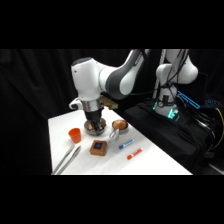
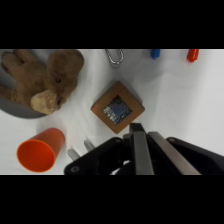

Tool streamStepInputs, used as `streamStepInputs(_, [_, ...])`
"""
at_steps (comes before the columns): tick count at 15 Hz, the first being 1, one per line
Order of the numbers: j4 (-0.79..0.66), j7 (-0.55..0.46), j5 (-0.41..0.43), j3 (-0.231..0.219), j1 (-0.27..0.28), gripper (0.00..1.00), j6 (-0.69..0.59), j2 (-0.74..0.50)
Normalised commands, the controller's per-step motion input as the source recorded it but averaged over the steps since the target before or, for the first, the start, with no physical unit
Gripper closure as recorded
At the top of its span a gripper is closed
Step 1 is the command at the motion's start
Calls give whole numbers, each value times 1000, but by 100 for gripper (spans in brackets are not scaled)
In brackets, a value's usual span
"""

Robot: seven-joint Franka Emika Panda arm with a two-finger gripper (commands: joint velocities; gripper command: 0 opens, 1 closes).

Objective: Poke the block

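The block (image 2: 118,107) lies flat at the frame centre in the wrist view, blue patch upward. The gripper (image 2: 141,150) hangs well above the table, jaws seemingly together, probably to poke with one tip.

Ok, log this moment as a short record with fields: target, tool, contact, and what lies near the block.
target: small square wood-coloured block with a dark blue patch on top, flat on the white table
tool: robot tool above the table, near the block's edge in the wrist view
contact: none
neighbours: small orange cup; brown stuffed animal in a dark round bowl; metal tongs; blue marker; red marker
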Motion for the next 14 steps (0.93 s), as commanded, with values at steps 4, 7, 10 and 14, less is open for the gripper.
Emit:
streamStepInputs(4, [-7,50,-108,0,16,97,254,155])
streamStepInputs(7, [71,24,-109,-18,-3,98,203,191])
streamStepInputs(10, [113,-3,-111,-24,-18,98,171,178])
streamStepInputs(14, [155,-38,-96,-12,-38,99,165,176])
